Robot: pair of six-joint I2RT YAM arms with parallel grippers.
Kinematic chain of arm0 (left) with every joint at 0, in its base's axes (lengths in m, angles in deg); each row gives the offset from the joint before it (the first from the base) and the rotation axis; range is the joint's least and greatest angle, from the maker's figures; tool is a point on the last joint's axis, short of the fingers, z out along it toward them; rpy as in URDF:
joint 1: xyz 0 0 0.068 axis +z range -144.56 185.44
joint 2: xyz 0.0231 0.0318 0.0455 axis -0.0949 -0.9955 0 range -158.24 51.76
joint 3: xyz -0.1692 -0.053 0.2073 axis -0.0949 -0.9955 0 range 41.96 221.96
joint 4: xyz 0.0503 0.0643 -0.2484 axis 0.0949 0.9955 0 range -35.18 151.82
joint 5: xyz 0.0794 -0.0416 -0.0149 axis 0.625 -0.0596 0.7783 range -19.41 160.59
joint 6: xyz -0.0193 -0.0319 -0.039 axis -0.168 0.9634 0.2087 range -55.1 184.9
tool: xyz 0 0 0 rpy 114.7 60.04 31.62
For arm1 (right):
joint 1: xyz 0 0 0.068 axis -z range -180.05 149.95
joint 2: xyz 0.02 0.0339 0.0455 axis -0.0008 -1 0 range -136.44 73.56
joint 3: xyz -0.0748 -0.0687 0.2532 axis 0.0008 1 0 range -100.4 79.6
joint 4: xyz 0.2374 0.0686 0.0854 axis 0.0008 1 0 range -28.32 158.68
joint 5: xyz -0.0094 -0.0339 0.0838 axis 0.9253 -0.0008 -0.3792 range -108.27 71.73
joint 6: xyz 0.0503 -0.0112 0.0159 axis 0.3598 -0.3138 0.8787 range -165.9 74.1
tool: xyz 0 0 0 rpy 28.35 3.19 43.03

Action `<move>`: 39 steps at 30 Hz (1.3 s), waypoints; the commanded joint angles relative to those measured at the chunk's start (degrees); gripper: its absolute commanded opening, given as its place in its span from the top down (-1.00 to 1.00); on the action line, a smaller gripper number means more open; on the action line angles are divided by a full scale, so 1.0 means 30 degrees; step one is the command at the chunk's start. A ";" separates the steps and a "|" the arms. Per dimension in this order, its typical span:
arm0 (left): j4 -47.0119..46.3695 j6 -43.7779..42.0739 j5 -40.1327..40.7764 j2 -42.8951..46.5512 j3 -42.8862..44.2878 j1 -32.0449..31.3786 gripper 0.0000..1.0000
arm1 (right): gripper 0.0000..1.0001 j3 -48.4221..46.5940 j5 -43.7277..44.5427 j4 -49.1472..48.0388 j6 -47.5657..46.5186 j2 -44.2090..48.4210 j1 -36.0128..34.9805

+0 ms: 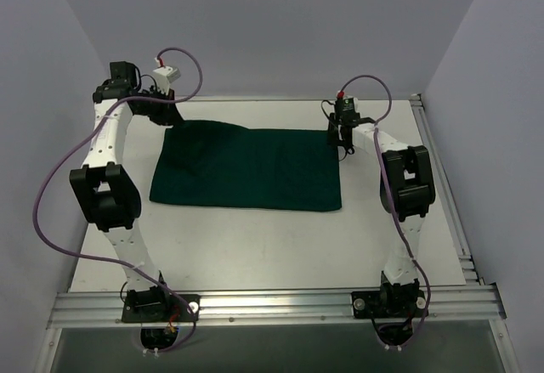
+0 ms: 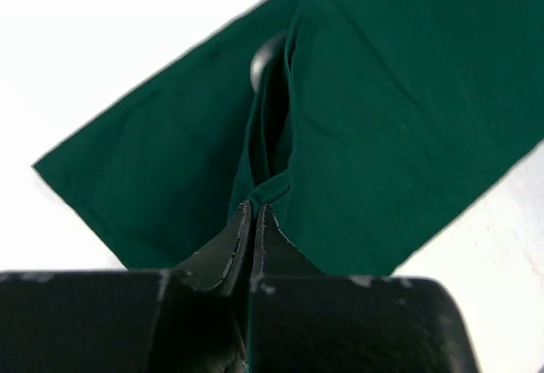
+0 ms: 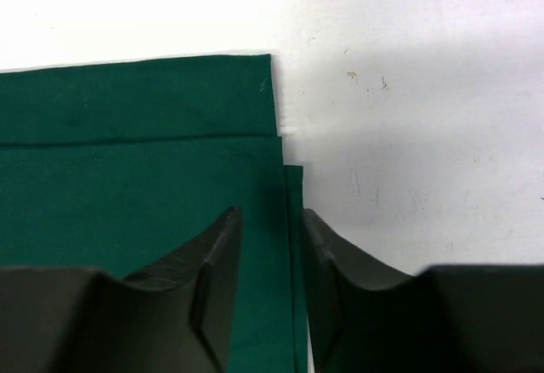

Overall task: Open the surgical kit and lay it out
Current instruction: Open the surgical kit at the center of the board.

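at left, elbow high, reaching down to the far-left corner of the green cloth (image 1: 246,169) on the worktop (image 1: 255,245), left jaws pinched shut on a raised fold; at right, dipped to the far-right corner, right jaws part-open astride its edge, holding nothing.

Top view: light was even and diffuse, coming from above. The walls (image 1: 255,25) took a pale lavender cast. The desk (image 1: 255,245) was bright but not clipped, and the shadows beneath the arms were soft and faint. The green cloth (image 1: 246,169) read very dark, its folds barely resolved.

Left wrist view: the desk was blown out to near-white at upper left. The cloth was well exposed, with sharp creases. The left pincer (image 2: 255,220) in the foreground was dark and soft-focused, with dull highlights along its edges.

Right wrist view: a broad grey shadow lay on the desk right of the cloth edge. Specks on the desk were sharp. The right pincer (image 3: 270,220) was blurred and nearly black.
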 commanded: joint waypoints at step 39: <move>1.4129 -2.2560 0.5824 1.2843 -1.8915 0.1047 0.95 | -0.22 1.0225 0.3286 0.2195 0.5223 1.2785 -0.4584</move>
